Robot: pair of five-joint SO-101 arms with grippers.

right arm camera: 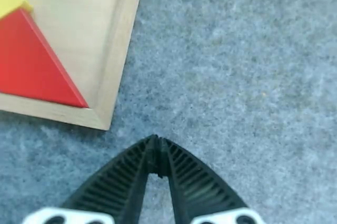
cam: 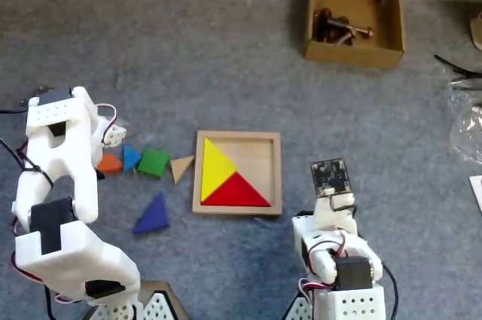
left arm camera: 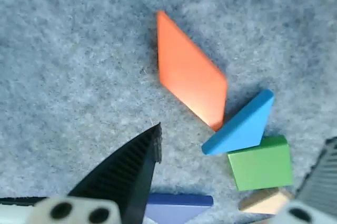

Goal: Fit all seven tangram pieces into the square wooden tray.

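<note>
Grey carpet covers the surface (cam: 226,64) in the high view, where the square wooden tray (cam: 276,173) lies near the middle, toward the near edge, with a yellow triangle (cam: 215,166) and a red triangle (cam: 237,190) lying flat inside it. Five pieces lie outside on the left-edge side: an orange parallelogram (cam: 110,163), a light blue triangle (cam: 132,157), a green square (cam: 154,163) and a tan triangle (cam: 181,167) in a row, with a dark blue triangle (cam: 154,214) nearer the near edge. The left arm (cam: 60,154) hangs over the row's orange end; the right arm (cam: 335,252) sits beside the tray's near right corner. A cardboard box (cam: 354,19) stands by the far edge. In the left wrist view the left jaws stand wide apart, holding nothing, over the carpet beside the orange parallelogram (left arm camera: 190,74), whose tip touches the light blue triangle (left arm camera: 241,126); the green square (left arm camera: 261,163) sits just beside that. In the right wrist view the right jaws are pressed together over bare carpet near the tray's corner (right arm camera: 118,50), beside the red triangle (right arm camera: 31,66).
</note>
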